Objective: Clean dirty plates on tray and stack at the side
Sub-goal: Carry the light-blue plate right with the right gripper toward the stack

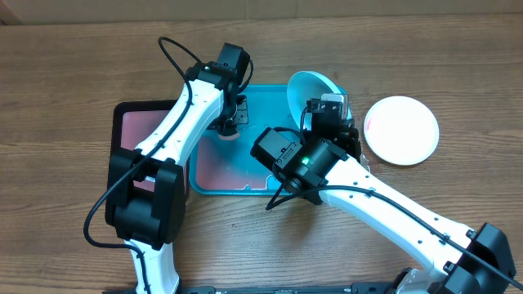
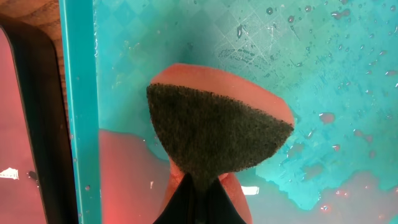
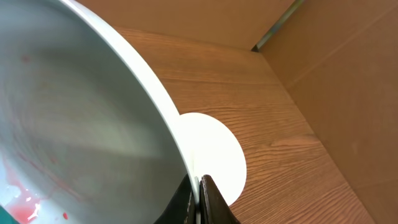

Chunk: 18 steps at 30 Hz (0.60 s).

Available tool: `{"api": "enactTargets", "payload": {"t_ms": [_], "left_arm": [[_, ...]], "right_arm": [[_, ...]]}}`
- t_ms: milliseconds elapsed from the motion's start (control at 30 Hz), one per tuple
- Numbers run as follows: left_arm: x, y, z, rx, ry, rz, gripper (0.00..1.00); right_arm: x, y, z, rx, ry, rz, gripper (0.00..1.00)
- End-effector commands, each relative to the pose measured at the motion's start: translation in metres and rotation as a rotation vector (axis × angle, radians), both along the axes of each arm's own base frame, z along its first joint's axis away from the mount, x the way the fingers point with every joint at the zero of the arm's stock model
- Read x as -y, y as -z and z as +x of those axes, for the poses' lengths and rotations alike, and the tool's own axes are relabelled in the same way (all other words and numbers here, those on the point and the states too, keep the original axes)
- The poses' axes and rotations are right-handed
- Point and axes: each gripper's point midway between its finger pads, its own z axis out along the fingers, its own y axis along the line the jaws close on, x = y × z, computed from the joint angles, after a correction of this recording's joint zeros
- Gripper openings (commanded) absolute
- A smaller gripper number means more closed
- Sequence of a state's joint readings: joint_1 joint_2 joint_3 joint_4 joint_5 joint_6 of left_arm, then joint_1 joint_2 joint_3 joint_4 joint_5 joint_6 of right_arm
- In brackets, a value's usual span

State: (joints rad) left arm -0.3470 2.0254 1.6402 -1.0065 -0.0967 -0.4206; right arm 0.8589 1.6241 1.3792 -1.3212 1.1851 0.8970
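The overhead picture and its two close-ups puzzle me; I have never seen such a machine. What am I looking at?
Two white robot arms work at a wooden table, each ending in a two-finger gripper. One picture looks down from above; the others come from wrist cameras. The left gripper is shut on a sponge, over the teal tray, wet with pinkish liquid. The right gripper pinches the rim of a tilted light blue plate with red smears. A white plate lies on the table at the right; a black-rimmed tray sits at the left.
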Motion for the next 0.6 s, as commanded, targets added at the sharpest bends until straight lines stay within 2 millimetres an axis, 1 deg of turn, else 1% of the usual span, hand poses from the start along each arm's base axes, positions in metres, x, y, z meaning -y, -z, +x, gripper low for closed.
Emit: {"api": "enactTargets", "payload": {"t_ms": [0,167,333,567], "left_arm": [[0.005,0.001,0.001,-0.001,-0.012,-0.013,0.04],[0.005,0.001,0.002,0.001,-0.012,-0.014,0.04],[0.005,0.001,0.002,0.002,-0.012,-0.014,0.04],[0.005,0.001,0.002,0.001,-0.012,-0.014,0.04]], "right_arm": [[-0.003,-0.016,0.0,0.046,0.001,0.063,0.04],[-0.005,-0.014,0.001,0.04,0.0,0.079,0.04],[-0.004,-0.017,0.001,0.052,0.0,0.07,0.04],[-0.008,-0.039,0.006,0.087,-0.009,0.098,0.04]]}}
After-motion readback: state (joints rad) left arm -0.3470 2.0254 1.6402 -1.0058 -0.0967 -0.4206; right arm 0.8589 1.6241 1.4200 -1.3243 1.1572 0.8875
